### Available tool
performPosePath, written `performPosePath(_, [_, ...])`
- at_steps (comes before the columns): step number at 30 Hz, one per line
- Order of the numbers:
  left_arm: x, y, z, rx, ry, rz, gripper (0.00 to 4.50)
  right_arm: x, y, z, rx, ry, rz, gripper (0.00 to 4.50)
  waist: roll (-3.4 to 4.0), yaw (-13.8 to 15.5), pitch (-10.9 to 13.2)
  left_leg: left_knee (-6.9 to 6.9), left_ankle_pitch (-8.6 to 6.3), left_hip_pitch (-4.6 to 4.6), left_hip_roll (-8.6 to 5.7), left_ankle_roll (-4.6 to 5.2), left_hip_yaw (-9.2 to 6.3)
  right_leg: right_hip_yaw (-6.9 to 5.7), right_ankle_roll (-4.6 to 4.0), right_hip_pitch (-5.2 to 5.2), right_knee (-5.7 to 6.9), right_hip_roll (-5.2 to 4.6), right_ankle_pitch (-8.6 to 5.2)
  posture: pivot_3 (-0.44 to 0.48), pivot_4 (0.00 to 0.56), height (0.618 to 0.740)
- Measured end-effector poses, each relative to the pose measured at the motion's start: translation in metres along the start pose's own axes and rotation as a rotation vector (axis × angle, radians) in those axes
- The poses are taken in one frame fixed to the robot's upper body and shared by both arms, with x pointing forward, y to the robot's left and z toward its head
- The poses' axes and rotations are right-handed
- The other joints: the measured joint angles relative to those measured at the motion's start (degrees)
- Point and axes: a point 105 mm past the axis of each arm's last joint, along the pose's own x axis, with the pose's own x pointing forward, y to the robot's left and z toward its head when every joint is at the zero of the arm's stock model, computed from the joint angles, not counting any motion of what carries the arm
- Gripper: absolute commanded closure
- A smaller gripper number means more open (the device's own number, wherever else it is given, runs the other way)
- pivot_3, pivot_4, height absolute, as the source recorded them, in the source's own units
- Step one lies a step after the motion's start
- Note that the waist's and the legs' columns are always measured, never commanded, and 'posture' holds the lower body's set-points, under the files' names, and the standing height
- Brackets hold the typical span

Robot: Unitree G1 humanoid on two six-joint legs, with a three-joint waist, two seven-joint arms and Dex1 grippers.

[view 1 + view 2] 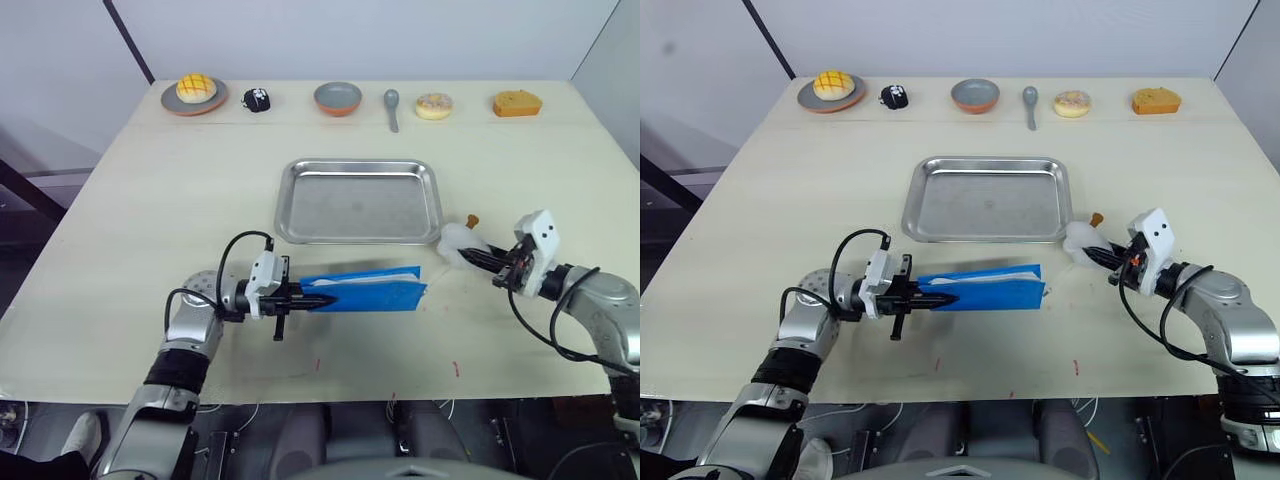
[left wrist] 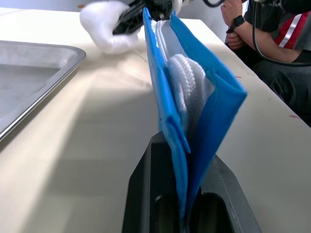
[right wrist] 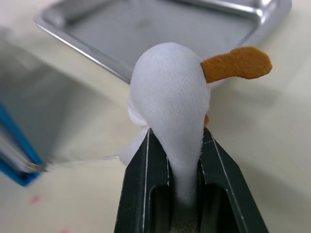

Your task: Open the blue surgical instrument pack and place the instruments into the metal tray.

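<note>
Left gripper (image 1: 318, 299): two black fingers clamped on the near-left end of the flat bright-blue fabric instrument pack (image 1: 372, 290), which stands on edge near the table's front edge, just in front of the tray.
Pack interior: in the left wrist view the blue wrap (image 2: 194, 102) gapes at the top, with whitish lining and a ribbed white fold inside; whether instruments lie within cannot be made out.
Right gripper (image 1: 1102, 256): fingers pinched together on the small white plush lump with an orange tab (image 3: 170, 107), held above the table just off the tray's front-right corner.
Shiny rectangular stainless-steel tray (image 1: 300, 200): at the middle of the cream table (image 1: 150, 220), nothing lying in it.
Back edge of table, left to right: yellow scored bun on a grey-and-orange plate (image 1: 196, 88), small black-and-white object (image 1: 257, 99), round grey-and-orange bowl (image 1: 338, 97), grey spoon (image 1: 391, 105), sprinkled doughnut (image 1: 434, 104), orange sponge-like block (image 1: 517, 102).
Person (image 2: 262, 24): seated past the table's edge, dark sleeve and wristwatch showing in the left wrist view.
</note>
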Motion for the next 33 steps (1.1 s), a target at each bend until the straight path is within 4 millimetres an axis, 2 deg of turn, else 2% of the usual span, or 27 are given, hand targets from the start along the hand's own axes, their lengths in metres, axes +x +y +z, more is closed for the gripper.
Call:
performPosePath(5, [0.001,0.006,0.003,0.018,0.016,0.001,4.5,-0.006,0.006,0.027,0.0,-0.073,0.023,4.45,0.0,-0.04,0.0,0.0,0.0,0.0,0.0,0.0,-0.02,-0.01,0.0,0.0,0.0,0.0,0.0,0.0,0.15,0.732])
performPosePath(10, [0.001,0.016,0.005,0.035,0.033,0.006,4.5,0.001,0.024,0.066,-0.052,-0.155,0.095,4.45,0.0,-0.08,0.0,0.0,0.0,0.0,0.0,0.0,-0.03,-0.02,0.0,0.0,-0.01,0.01,0.0,0.0,0.15,0.732])
performPosePath(15, [0.006,0.023,0.002,0.04,0.035,0.01,4.5,0.023,0.042,0.103,-0.111,-0.214,0.158,4.45,0.01,-0.03,0.0,0.0,0.0,-0.03,-0.01,0.0,-0.06,-0.06,0.0,0.0,-0.02,0.0,0.0,0.0,0.15,0.732])
performPosePath(24, [0.022,0.037,0.004,0.056,0.013,0.019,4.5,0.076,0.074,0.127,-0.239,-0.235,0.234,4.45,0.01,-0.09,0.0,0.06,0.02,-0.29,-0.09,-0.02,-0.19,-0.07,0.0,-0.2,-0.02,-0.01,0.0,0.0,0.15,0.732])
performPosePath(26, [0.022,0.038,0.004,0.058,0.011,0.02,4.5,0.082,0.076,0.129,-0.247,-0.239,0.238,4.45,0.01,-0.06,0.0,0.09,0.03,-0.4,-0.09,-0.04,-0.23,-0.1,0.0,-0.28,0.0,-0.01,0.0,0.0,0.15,0.732])
performPosePath(28, [0.023,0.041,0.005,0.063,0.009,0.027,4.5,0.095,0.09,0.129,-0.28,-0.249,0.275,4.45,0.02,-0.22,0.0,0.27,0.11,-0.63,-0.09,-0.18,-0.25,-0.1,0.0,-0.5,0.22,-0.01,0.0,0.0,0.15,0.732])
performPosePath(30, [0.023,0.041,0.005,0.066,0.009,0.027,4.5,0.099,0.096,0.127,-0.296,-0.253,0.29,4.45,0.02,-0.22,0.0,0.35,0.13,-0.79,-0.09,-0.21,-0.26,-0.11,0.0,-0.63,0.27,0.0,0.0,0.0,0.15,0.732])
performPosePath(33, [0.025,0.042,0.005,0.072,0.002,0.03,4.5,0.115,0.125,0.124,-0.342,-0.281,0.364,4.45,0.03,-0.28,-0.01,0.39,0.14,-0.8,-0.09,-0.22,-0.26,-0.11,0.0,-0.64,0.3,0.0,0.0,0.0,0.15,0.732])
